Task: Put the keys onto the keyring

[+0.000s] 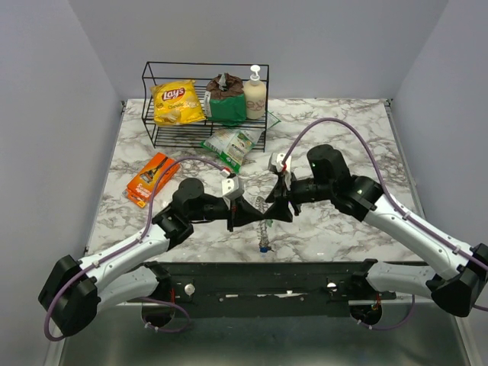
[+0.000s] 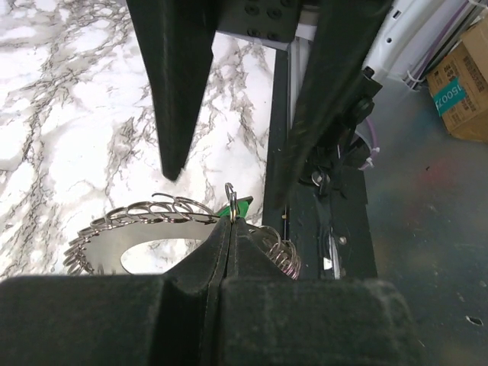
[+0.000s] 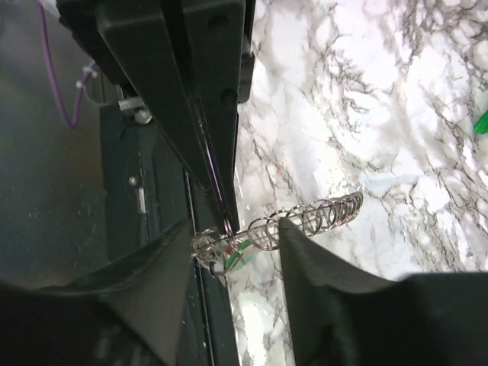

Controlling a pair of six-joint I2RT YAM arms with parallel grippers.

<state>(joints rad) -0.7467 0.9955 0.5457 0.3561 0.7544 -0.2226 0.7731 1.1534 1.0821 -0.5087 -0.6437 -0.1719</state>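
left gripper clamped shut on keyring end, beside green key | right gripper jaws wide, straddling the coil | all held over the worktop, by the middle of its near edge | risk: tip-only pinch, so a tug could have slipped the coil and dropped the key off the edge; fingertips crowded, clash likely
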